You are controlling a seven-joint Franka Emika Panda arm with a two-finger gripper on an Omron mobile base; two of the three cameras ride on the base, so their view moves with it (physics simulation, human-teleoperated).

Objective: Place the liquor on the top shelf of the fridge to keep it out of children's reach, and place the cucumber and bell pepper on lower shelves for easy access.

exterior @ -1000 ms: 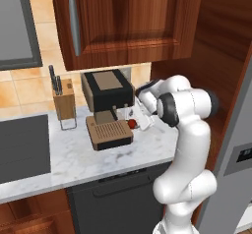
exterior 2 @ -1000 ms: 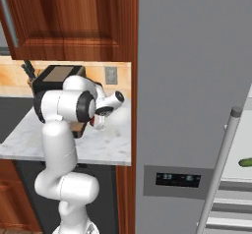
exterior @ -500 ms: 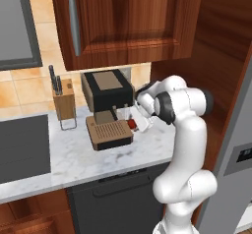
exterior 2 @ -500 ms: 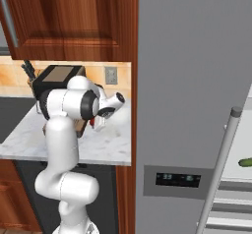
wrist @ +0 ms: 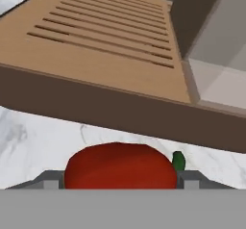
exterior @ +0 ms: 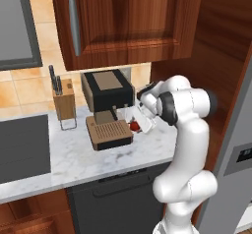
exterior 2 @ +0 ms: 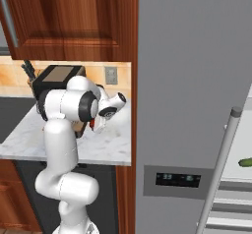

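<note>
Your gripper (wrist: pixel 120 182) sits low over the marble counter (exterior: pixel 74 154), one finger (wrist: pixel 48 180) on each side of the bell pepper (wrist: pixel 120 168); you can't tell whether they press it or only flank it. You'll find the pepper (exterior: pixel 134 125) on the counter just beside the coffee machine (exterior: pixel 106 107). Off right, the cucumber (exterior 2: pixel 245 162) lies on a white shelf beyond the grey fridge (exterior 2: pixel 192 90) door

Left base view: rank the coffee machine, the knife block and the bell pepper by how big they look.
1. Coffee machine, largest.
2. Knife block, clearly smaller.
3. Bell pepper, smallest, and partly hidden by the gripper, so its full extent is unsure.
</note>
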